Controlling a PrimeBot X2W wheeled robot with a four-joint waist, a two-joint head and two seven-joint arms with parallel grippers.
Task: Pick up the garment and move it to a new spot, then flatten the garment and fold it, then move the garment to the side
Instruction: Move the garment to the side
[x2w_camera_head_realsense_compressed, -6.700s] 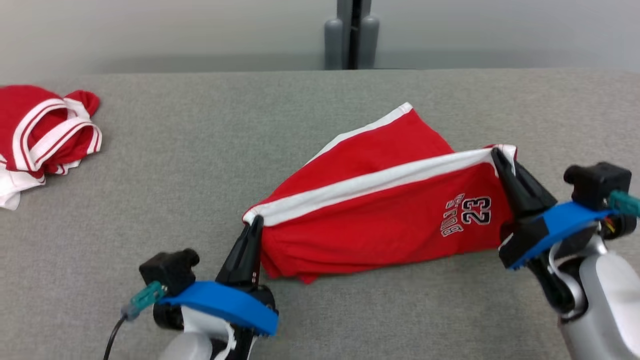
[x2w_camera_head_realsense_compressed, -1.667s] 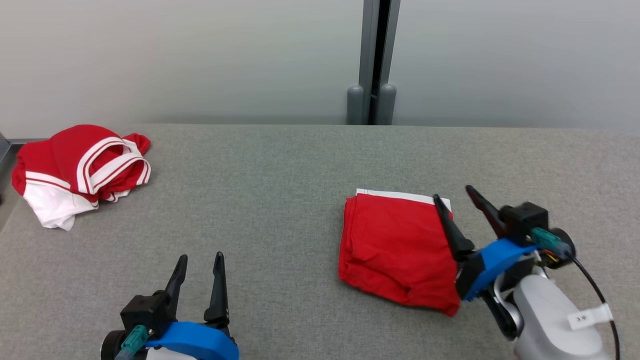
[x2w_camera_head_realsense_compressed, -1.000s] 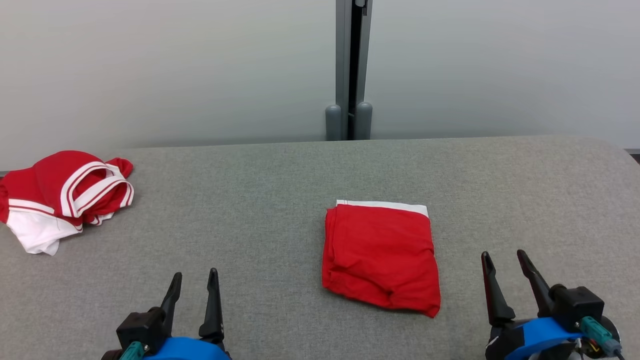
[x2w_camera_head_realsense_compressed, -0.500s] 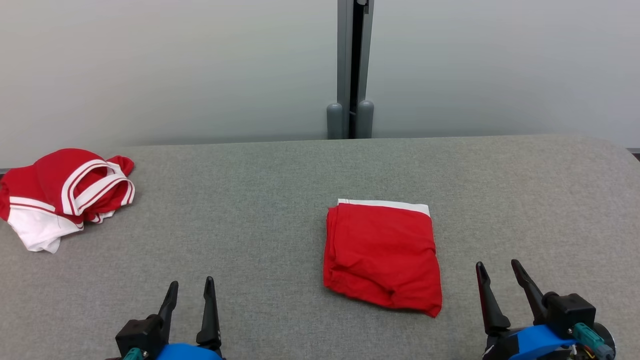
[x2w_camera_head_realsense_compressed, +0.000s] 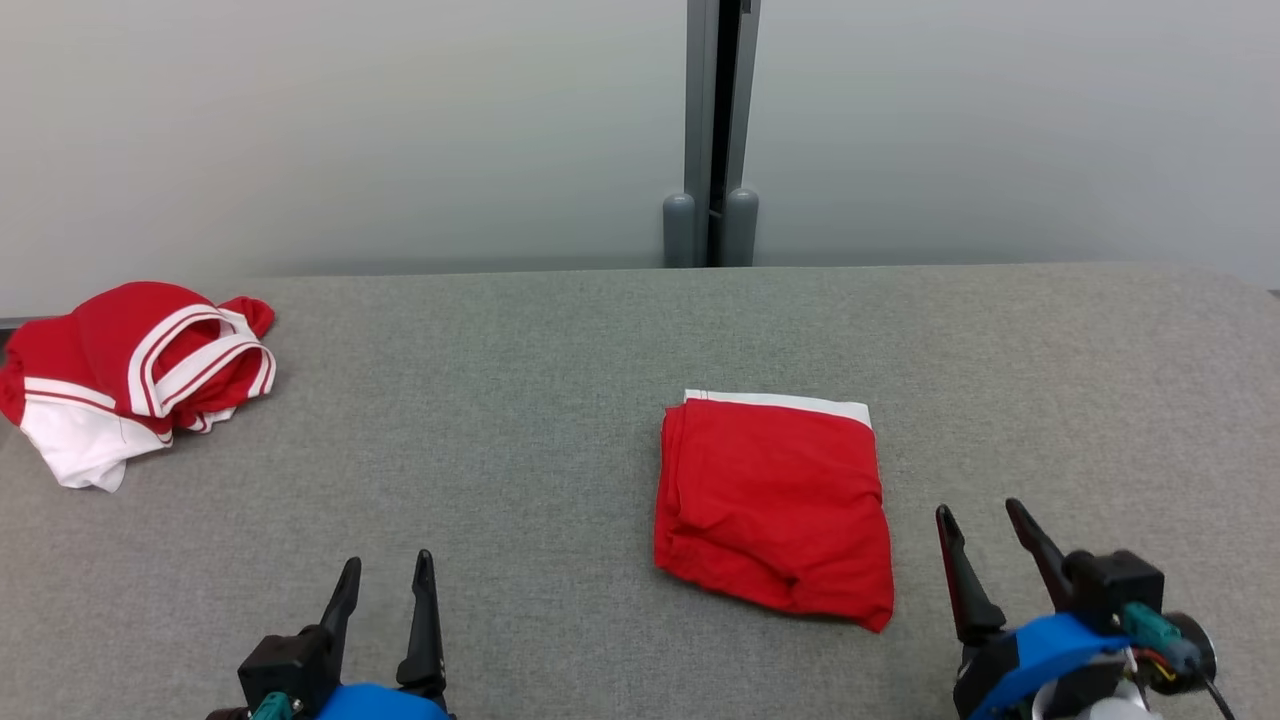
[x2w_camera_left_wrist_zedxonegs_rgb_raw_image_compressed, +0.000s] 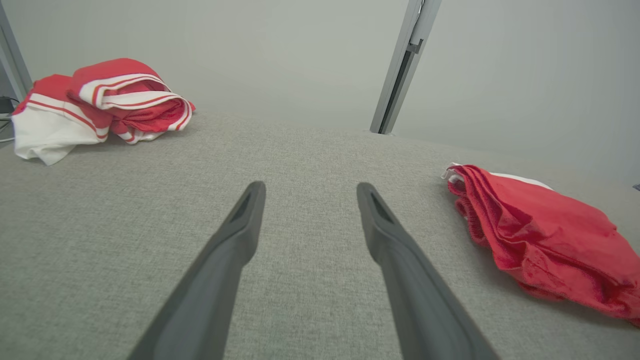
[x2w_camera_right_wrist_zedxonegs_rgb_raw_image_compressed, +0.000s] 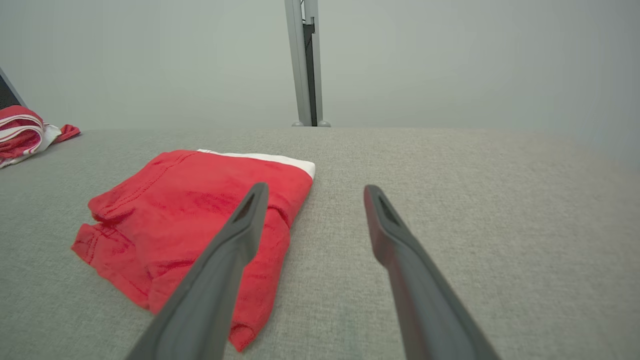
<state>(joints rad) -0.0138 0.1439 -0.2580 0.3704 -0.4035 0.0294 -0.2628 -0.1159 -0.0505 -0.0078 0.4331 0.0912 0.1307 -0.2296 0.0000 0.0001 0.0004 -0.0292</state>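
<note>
The garment (x2w_camera_head_realsense_compressed: 775, 500) is a red piece with a white band along its far edge, folded into a compact rectangle on the grey table, right of centre. It lies at the right in the left wrist view (x2w_camera_left_wrist_zedxonegs_rgb_raw_image_compressed: 540, 237) and at the left in the right wrist view (x2w_camera_right_wrist_zedxonegs_rgb_raw_image_compressed: 195, 210). My left gripper (x2w_camera_head_realsense_compressed: 385, 565) is open near the table's front edge, well to the left of the garment, with nothing between its fingers (x2w_camera_left_wrist_zedxonegs_rgb_raw_image_compressed: 310, 187). My right gripper (x2w_camera_head_realsense_compressed: 980, 515) is open just right of the garment's near corner and clear of it (x2w_camera_right_wrist_zedxonegs_rgb_raw_image_compressed: 315, 190).
A crumpled red and white garment (x2w_camera_head_realsense_compressed: 130, 375) lies at the table's far left (x2w_camera_left_wrist_zedxonegs_rgb_raw_image_compressed: 95, 102). A grey post (x2w_camera_head_realsense_compressed: 712, 130) stands against the pale wall behind the table. The grey table surface (x2w_camera_head_realsense_compressed: 480, 400) stretches between the two garments.
My right gripper let go of the folded garment and drew back toward the front right. The head camera shifted a little; the garment itself has stayed in place over the last second.
</note>
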